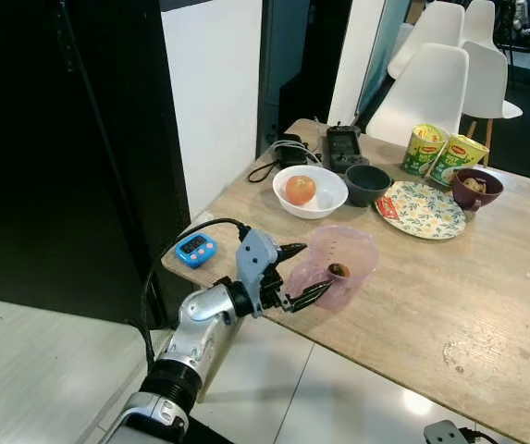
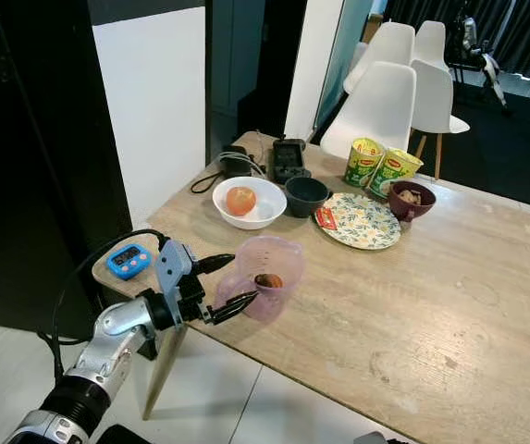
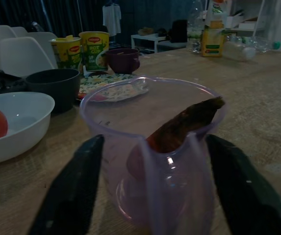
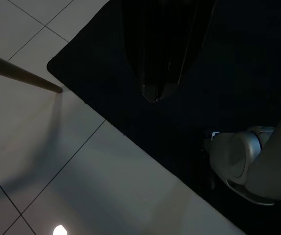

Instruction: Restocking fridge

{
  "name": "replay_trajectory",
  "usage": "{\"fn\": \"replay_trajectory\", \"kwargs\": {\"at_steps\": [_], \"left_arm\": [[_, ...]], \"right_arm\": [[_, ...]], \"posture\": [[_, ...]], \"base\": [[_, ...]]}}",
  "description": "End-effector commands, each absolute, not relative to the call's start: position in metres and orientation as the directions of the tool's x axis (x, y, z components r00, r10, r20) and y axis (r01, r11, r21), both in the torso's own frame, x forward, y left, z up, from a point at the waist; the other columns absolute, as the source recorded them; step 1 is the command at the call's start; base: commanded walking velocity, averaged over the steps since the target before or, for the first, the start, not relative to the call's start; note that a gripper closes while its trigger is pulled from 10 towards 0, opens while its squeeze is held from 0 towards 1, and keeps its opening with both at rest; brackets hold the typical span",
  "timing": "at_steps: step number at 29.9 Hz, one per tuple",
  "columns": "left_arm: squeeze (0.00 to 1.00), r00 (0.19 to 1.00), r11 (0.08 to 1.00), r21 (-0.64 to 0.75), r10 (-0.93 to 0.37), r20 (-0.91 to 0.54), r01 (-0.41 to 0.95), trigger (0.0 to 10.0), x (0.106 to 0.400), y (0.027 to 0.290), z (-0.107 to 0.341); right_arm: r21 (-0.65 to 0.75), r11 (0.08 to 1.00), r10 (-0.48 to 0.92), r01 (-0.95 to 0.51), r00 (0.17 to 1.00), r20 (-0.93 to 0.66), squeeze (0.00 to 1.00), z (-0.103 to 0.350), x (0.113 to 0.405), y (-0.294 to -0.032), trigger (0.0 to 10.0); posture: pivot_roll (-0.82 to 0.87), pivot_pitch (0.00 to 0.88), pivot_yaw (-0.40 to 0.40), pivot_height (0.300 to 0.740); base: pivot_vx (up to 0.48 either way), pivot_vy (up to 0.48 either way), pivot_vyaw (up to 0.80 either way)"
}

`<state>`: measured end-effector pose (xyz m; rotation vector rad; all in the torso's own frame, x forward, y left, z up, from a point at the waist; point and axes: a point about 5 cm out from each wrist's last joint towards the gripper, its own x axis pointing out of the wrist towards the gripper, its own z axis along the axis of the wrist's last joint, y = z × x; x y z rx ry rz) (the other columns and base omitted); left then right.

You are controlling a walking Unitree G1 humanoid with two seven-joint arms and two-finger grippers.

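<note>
A clear pink plastic jug (image 1: 341,265) stands near the front edge of the wooden table (image 1: 449,305), with a dark red-brown piece of food (image 3: 184,126) leaning inside it. My left gripper (image 1: 313,268) is open at the jug's spout side, one black finger (image 3: 74,191) along each flank of the jug (image 3: 155,161). A white bowl (image 1: 325,196) holding an orange-red fruit (image 1: 300,190) sits further back. My right gripper (image 4: 153,93) hangs idle over the tiled floor, its fingers together.
A blue timer (image 1: 195,250) lies at the table's corner. Behind are a dark bowl (image 1: 367,184), a floral plate (image 1: 422,210), two noodle cups (image 1: 440,153), a maroon bowl (image 1: 475,188) and a black device (image 1: 343,148). White chairs (image 1: 431,83) stand beyond. A tall black front (image 1: 61,139) rises on the left.
</note>
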<state>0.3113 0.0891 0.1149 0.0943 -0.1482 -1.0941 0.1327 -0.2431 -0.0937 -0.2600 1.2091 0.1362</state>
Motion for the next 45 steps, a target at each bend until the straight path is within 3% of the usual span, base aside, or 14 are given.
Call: {"fn": "replay_trajectory", "kwargs": {"at_steps": [1,23,24,30,37,45], "left_arm": [[0.0,0.432,0.439,0.127,-0.898,0.084,0.889,0.0,0.308,0.083,0.111],[0.0,0.463,0.474,0.135,-0.88,0.104,0.87,0.0,0.31,0.084,0.113],[0.0,0.472,0.484,0.145,-0.875,0.11,0.863,9.6,0.311,0.085,0.116],[0.0,0.467,0.491,0.185,-0.869,0.162,0.851,10.0,0.311,0.085,0.135],[0.0,0.384,0.408,0.225,-0.912,0.146,0.885,10.0,0.293,0.076,0.151],[0.0,0.359,0.378,0.192,-0.925,0.126,0.906,10.0,0.279,0.074,0.151]], "right_arm": [[-0.133,0.966,-0.048,-0.221,0.353,-0.934,0.0,-0.093,0.131,-0.247,10.0],[-0.138,0.964,-0.049,-0.226,0.359,-0.932,0.0,-0.092,0.133,-0.248,10.0],[-0.137,0.965,-0.048,-0.225,0.36,-0.932,0.0,-0.092,0.133,-0.248,10.0],[-0.134,0.967,-0.047,-0.218,0.361,-0.931,0.0,-0.093,0.133,-0.247,10.0],[-0.129,0.97,-0.045,-0.207,0.368,-0.929,0.0,-0.093,0.134,-0.245,10.0],[-0.127,0.971,-0.045,-0.201,0.372,-0.927,0.0,-0.093,0.135,-0.243,10.0]], "posture": [[-0.03,0.0,-0.08,0.74],[-0.03,0.0,-0.085,0.74],[-0.03,0.0,-0.084,0.74],[-0.02,0.0,-0.077,0.74],[0.0,0.0,-0.066,0.74],[0.02,0.0,-0.06,0.74]], "base": [[0.0,0.0,0.0],[0.0,0.0,0.0],[0.0,0.0,0.0],[0.0,0.0,0.0],[0.0,0.0,0.0],[0.0,0.0,0.0]]}}
